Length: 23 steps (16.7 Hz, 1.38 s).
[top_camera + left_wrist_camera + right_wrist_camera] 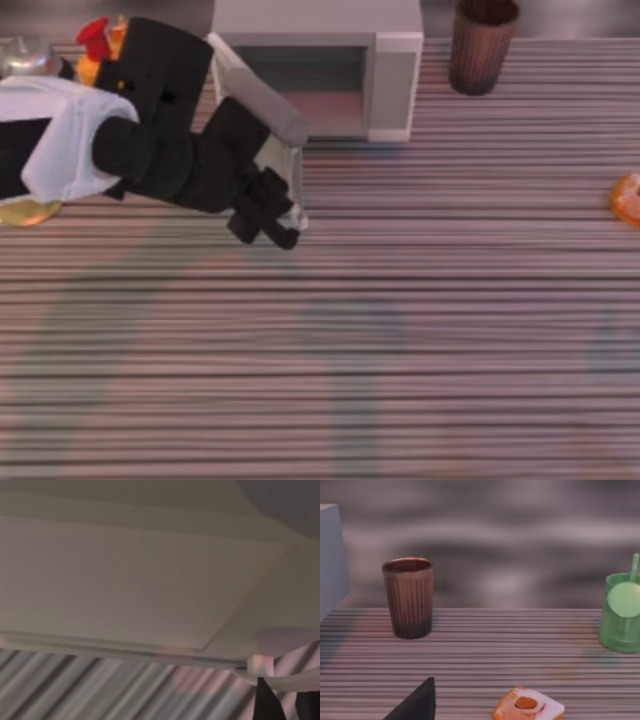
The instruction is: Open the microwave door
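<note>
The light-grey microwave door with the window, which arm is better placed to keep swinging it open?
Left. Its hand is at the free edge of the half-open light-grey windowed microwave door, which stands angled out from the boxy white microwave. The right arm is out of the top view, facing the brown ribbed cup.

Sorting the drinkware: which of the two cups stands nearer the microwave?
The brown ribbed cup, just beside the microwave; the green translucent cup stands far off on the other side.
</note>
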{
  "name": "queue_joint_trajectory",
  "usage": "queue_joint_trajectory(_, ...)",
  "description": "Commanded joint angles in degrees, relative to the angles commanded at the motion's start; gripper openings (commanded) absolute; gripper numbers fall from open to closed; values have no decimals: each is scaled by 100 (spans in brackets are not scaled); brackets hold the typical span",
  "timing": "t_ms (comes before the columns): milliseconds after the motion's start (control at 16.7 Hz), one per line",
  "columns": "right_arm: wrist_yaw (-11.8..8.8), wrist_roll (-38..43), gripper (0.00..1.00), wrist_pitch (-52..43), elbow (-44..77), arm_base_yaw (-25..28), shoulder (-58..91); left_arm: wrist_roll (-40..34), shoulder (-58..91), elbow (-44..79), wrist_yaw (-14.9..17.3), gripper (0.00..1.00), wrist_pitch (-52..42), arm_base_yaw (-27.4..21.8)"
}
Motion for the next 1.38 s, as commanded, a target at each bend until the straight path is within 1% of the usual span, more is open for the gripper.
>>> queue_joint_trajectory(360, 0, 0, 100, 0, 0, 0, 0, 0, 0, 0, 0, 0, 0, 0)
queue_joint_trajectory(480, 0, 0, 100, 0, 0, 0, 0, -10, 2, -25, 48, 0, -14, -29)
queue_joint_trajectory(840, 0, 0, 100, 0, 0, 0, 0, 375, -34, -16, 261, 0, -145, 160)
queue_joint_trajectory(1380, 0, 0, 100, 0, 0, 0, 0, 387, -33, -17, 268, 0, -151, 165)
